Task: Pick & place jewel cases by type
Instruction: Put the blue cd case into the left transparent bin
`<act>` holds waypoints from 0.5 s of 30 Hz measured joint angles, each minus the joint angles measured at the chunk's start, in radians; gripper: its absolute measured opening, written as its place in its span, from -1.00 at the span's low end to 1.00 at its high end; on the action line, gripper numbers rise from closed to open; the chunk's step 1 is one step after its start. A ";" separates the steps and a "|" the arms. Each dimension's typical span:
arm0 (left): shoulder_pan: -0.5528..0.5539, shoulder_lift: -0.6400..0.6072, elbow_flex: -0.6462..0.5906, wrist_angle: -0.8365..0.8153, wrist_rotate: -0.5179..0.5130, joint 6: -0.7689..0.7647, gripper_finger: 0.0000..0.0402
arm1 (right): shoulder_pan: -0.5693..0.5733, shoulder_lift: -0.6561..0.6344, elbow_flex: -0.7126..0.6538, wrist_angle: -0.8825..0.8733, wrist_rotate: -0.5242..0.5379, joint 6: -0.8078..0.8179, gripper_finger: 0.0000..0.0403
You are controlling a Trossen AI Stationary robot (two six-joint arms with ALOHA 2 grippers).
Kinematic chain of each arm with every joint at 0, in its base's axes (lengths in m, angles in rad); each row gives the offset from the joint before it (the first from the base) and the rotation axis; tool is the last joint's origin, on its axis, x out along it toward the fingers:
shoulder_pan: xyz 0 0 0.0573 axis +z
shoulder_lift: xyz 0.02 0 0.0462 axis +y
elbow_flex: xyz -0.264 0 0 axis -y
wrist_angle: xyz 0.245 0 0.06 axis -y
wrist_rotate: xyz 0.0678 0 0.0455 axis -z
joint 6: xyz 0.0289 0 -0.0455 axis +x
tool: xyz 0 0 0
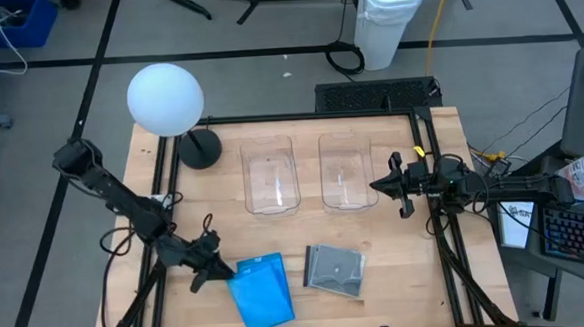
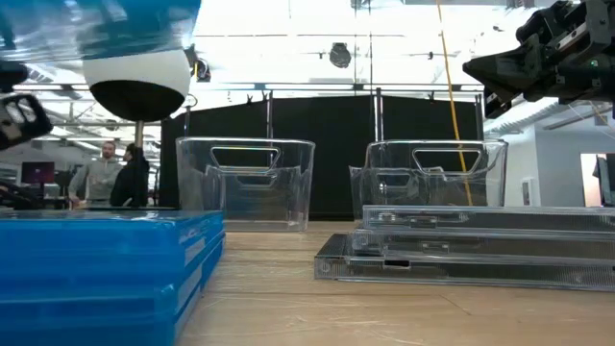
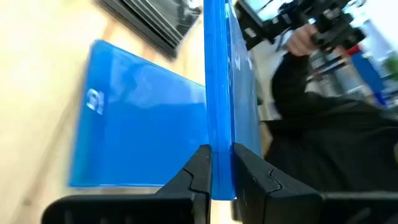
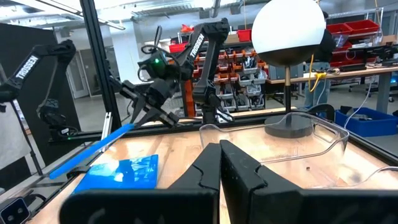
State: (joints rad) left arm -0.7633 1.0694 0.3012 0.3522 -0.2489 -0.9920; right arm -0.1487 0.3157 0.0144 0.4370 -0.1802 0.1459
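My left claw (image 3: 221,165) is clamped on one blue jewel case (image 3: 219,81), gripping its edge between both fingers. The case is lifted clear of the bench (image 1: 399,288) and tilted, held just above the stack of blue jewel cases (image 1: 262,290) that lies near the front of the bench, on my left side. In the right wrist view the same held case (image 4: 87,152) shows as a thin slanted blue bar above the flat blue stack (image 4: 118,174).

Just beside the blue stack, toward the bench centre, lies the pile of grey see-through jewel cases (image 1: 336,270) (three layers can be counted in the low view (image 2: 471,245), slightly offset from one another).

Behind both piles stand two clear tubs side by side: the left tub (image 1: 271,175) and the right tub (image 1: 346,169). I cannot tell of any case inside either.

My right claw (image 1: 376,187) has its fingers pressed together on nothing. It hangs in the air at the right tub's outer side, well apart from the cases.

A lamp with a white globe (image 1: 165,98) stands at the back left corner.
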 joint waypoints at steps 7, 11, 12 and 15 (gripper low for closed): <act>0.085 -0.067 0.363 -0.649 -0.026 0.184 -0.78 | 0.000 0.000 0.000 0.000 0.000 0.000 -1.00; 0.145 -0.064 0.604 -0.921 -0.074 0.336 -0.78 | 0.000 0.000 0.000 0.000 0.000 0.000 -1.00; 0.162 -0.062 0.659 -0.985 -0.088 0.370 -0.78 | 0.000 0.000 0.000 0.000 0.000 0.000 -1.00; 0.215 -0.062 0.788 -1.136 -0.139 0.456 -0.78 | 0.000 0.000 0.000 0.000 -0.003 0.000 -1.00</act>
State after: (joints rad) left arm -0.5485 1.0070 1.0897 -0.7834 -0.3879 -0.5364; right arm -0.1490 0.3155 0.0144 0.4370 -0.1828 0.1459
